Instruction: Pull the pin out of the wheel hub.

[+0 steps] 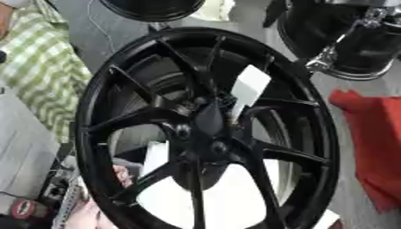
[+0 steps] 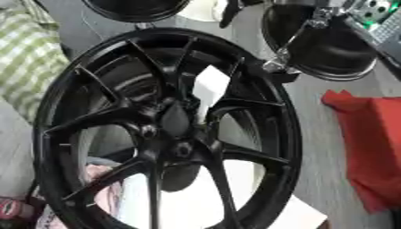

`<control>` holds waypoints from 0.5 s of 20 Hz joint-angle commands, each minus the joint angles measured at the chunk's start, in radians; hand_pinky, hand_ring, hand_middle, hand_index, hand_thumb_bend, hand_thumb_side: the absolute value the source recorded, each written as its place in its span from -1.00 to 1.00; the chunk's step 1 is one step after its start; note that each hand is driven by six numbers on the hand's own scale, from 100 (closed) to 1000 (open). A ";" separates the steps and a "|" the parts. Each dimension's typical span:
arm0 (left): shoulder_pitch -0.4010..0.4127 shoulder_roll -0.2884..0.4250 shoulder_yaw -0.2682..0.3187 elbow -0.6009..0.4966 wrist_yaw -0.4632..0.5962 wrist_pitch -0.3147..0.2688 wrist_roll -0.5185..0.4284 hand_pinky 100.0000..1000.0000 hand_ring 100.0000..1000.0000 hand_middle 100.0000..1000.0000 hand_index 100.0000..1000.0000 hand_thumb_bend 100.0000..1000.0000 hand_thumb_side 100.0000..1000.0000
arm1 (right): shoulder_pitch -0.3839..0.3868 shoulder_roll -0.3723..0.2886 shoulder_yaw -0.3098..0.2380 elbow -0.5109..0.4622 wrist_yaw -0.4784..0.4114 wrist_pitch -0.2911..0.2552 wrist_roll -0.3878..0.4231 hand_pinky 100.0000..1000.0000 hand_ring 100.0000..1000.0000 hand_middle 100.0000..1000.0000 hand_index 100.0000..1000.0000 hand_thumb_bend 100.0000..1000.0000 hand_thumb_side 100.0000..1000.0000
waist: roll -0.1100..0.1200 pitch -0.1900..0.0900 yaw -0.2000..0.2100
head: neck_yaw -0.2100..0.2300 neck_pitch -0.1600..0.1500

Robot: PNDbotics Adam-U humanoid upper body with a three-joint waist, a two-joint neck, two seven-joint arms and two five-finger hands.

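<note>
A white box [image 1: 102, 31] carried the face-up black wheel [image 1: 207, 129], with a red cloth [image 2: 368, 147] lying at its right.

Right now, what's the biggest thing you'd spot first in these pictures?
The big black wheel fills the middle, lying face up with its spokes meeting at the hub. A bright red cloth lies at its right. A robot arm hangs at the upper right, above the rim.

Wheel hub [image 1: 207, 129] stands centre; second wheel [image 2: 333, 44] behind at right; cloth [image 2: 368, 147] lies right; checked fabric [image 1: 43, 67] left.
</note>
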State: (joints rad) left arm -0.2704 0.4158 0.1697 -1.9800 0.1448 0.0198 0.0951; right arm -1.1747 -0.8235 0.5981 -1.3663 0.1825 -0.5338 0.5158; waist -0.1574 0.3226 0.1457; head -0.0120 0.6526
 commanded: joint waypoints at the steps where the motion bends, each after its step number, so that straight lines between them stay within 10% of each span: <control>1: -0.015 0.033 0.000 -0.020 -0.003 -0.001 -0.003 0.30 0.09 0.04 0.44 -1.00 0.56 | -0.024 -0.016 -0.022 0.015 -0.008 -0.053 0.052 0.68 0.69 0.44 0.60 -0.10 -1.00 | 0.004 -0.014 0.004 | -0.003 -0.010; 10: -0.042 0.046 -0.005 -0.020 -0.004 -0.007 -0.010 0.30 0.09 0.03 0.44 -1.00 0.56 | 0.022 -0.076 -0.099 -0.048 -0.067 -0.202 0.201 0.70 0.74 0.49 0.64 -0.07 -1.00 | -0.022 0.009 0.047 | -0.021 -0.044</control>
State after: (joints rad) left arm -0.3015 0.4330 0.1638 -1.9800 0.1415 0.0160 0.0885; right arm -1.1397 -0.8541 0.5267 -1.3923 0.1311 -0.5982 0.5802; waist -0.1888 0.3478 0.1943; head -0.0267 0.6254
